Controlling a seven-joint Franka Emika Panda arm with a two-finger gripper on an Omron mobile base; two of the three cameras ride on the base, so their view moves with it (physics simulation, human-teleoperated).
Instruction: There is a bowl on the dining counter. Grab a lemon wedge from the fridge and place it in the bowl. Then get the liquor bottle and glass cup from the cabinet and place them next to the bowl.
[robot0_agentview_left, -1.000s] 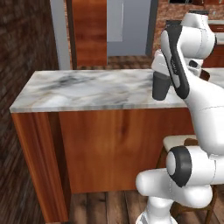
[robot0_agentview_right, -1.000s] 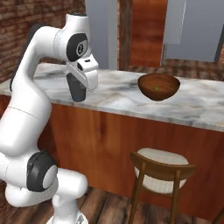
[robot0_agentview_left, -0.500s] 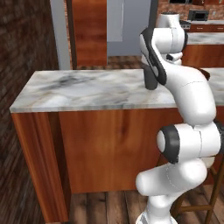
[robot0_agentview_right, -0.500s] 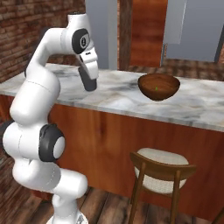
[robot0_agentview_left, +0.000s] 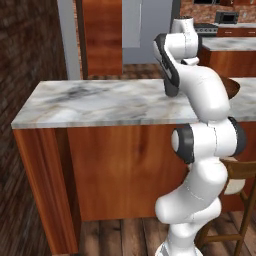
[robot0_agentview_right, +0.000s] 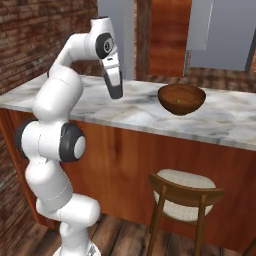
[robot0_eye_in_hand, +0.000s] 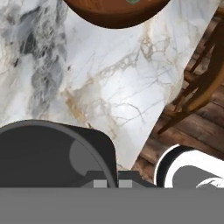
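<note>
The dark wooden bowl (robot0_agentview_right: 181, 99) stands on the marble top of the dining counter (robot0_agentview_right: 125, 112), with a tiny green-yellow lemon wedge (robot0_agentview_right: 177, 104) inside it. My gripper (robot0_agentview_right: 116, 96) holds the glass cup above the counter, pointing down, to the left of the bowl and apart from it. In the left base view the gripper (robot0_agentview_left: 171, 90) is over the counter (robot0_agentview_left: 100, 102), and my arm hides most of the bowl (robot0_agentview_left: 233, 88). The hand view looks down on the marble (robot0_eye_in_hand: 109, 87), with the bowl (robot0_eye_in_hand: 113, 13) and wedge (robot0_eye_in_hand: 132, 1) at the top edge. The liquor bottle is out of view.
A wooden stool (robot0_agentview_right: 185, 192) with a pale seat stands before the counter's wood front, below the bowl. Its frame (robot0_eye_in_hand: 203, 89) shows past the counter edge in the hand view. Grey panels (robot0_agentview_right: 220, 35) and a wood column (robot0_agentview_right: 167, 35) rise behind the counter.
My arm has drawn upright above its base, and the gripper has shifted a little farther over the counter. The bowl has not moved.
</note>
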